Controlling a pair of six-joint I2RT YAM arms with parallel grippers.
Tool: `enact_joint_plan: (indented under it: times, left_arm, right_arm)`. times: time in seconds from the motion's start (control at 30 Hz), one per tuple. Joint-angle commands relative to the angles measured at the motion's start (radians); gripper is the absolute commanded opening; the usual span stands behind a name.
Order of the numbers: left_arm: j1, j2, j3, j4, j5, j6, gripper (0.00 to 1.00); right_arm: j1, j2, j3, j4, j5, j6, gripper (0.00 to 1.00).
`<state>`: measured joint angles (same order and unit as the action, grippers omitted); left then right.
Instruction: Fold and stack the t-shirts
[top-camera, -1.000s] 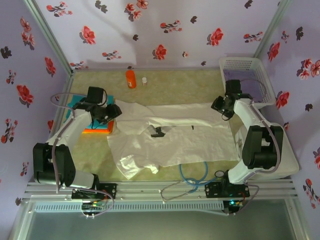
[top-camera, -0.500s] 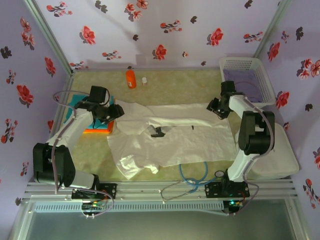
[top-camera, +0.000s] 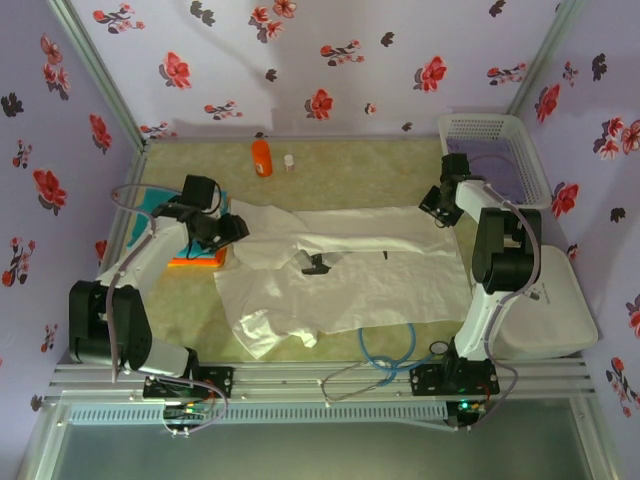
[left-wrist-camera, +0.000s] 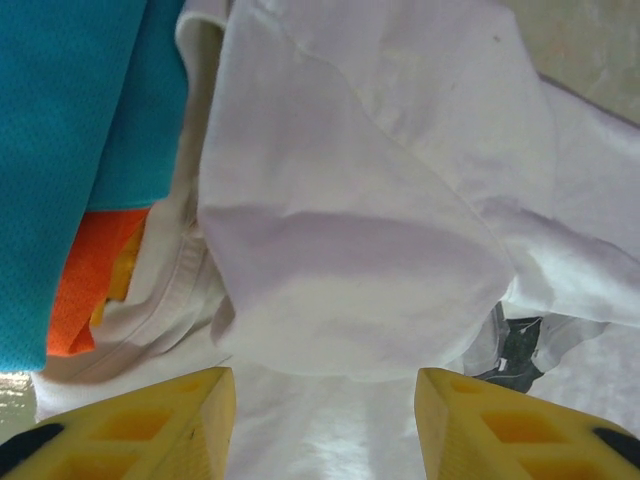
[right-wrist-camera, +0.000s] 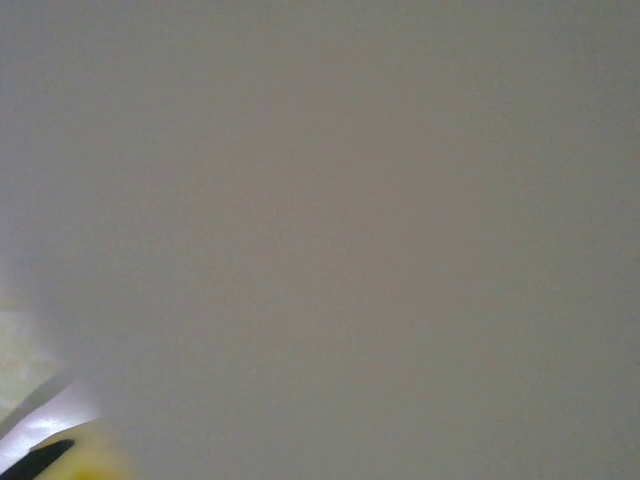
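Note:
The large white t-shirt lies spread and wrinkled across the middle of the table. At the left edge sits the folded orange shirt with the teal one on it. My left gripper hovers over the white shirt's left sleeve, next to that stack. In the left wrist view its yellow fingers stand part open over white cloth, with teal and orange at the left. My right gripper is at the shirt's far right corner. Blurred pale cloth hides its jaws, leaving one yellow fingertip.
An orange bottle and a small white cap stand at the back. A white basket occupies the back right corner. A blue cable loops near the front edge. A dark label sits on the shirt's middle.
The right arm has lowered its gripper at the shirt's far right corner, its forearm now more upright. The left gripper has barely shifted.

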<state>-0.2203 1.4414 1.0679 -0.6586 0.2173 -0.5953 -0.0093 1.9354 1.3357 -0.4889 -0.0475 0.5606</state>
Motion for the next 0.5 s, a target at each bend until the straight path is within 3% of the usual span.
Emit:
enact_joint_plan:
  times: [0.0, 0.27, 0.47]
  left_arm:
    - [-0.016, 0.019, 0.065, -0.013, -0.009, 0.025, 0.50]
    - [-0.028, 0.118, 0.186, -0.020, -0.019, 0.054, 0.50]
    - [-0.080, 0.245, 0.300, -0.004, -0.024, 0.053, 0.49]
  right_arm:
    - [0.001, -0.044, -0.015, -0.048, -0.005, -0.020, 0.49]
    - [0.101, -0.120, 0.008, -0.083, -0.014, -0.113, 0.63]
    - [0.155, -0.064, -0.006, -0.038, -0.064, -0.079, 0.64]
